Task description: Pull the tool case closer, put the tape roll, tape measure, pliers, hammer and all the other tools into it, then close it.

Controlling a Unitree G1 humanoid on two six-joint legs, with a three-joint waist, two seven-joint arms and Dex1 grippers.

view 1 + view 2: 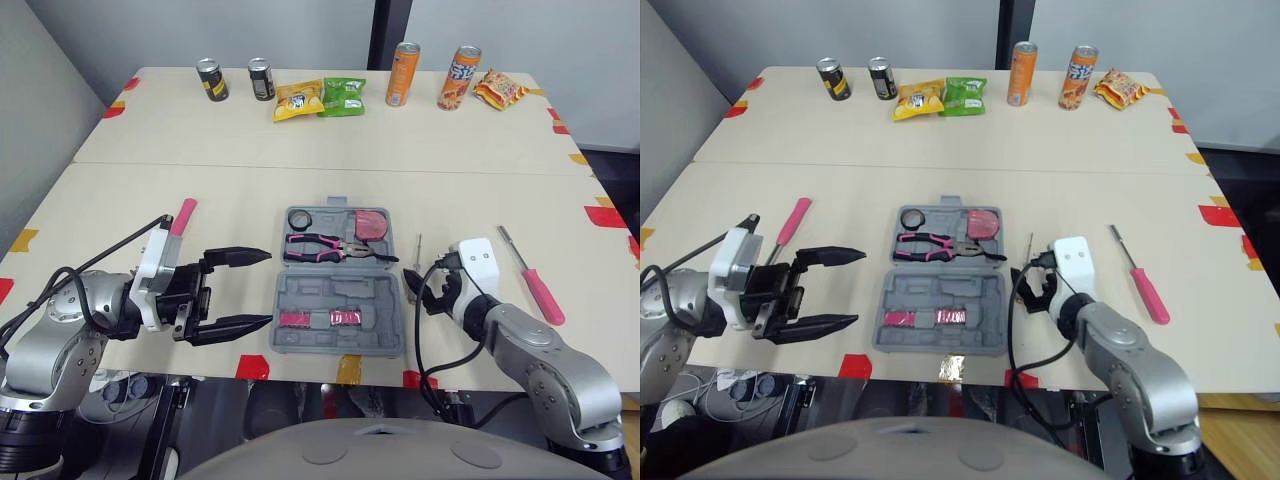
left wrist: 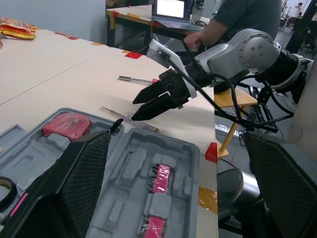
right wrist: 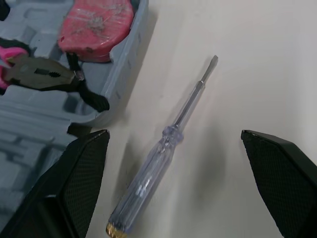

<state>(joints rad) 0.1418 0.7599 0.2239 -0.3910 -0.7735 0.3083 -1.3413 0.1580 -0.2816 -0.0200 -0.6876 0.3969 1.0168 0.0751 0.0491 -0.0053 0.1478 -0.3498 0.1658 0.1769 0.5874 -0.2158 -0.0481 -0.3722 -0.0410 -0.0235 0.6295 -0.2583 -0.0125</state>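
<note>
The loading step is judged to be in hand: the tool case (image 1: 285, 335) sits open near the front edge of the counter (image 1: 230, 190), with the tape roll (image 1: 300, 217), pliers (image 1: 325, 246) and tape measure (image 1: 372, 224) already lying in its tray. Far left, a pink-handled tool (image 1: 183, 216) is seen on the counter, well outside the case, its head hidden behind the arm. Next along, the left gripper (image 1: 268, 288) is held just left of the case, its fingers (image 1: 235, 256) spread wide, with nothing between them and nothing touched. Just beside the case's right wall lies a clear-handled screwdriver (image 3: 163, 148), and the right gripper (image 1: 421, 290) is poised over it, fingers (image 3: 84, 168) splayed wide to either side of the handle, no contact to be made out. What is called for next, it is judged, is a descent onto that handle, a closing across it, and a short carry leftwards into the case. Farther right, a pink-handled screwdriver (image 1: 535, 280) lies well apart, yet to be fetched before the lid can be closed
</note>
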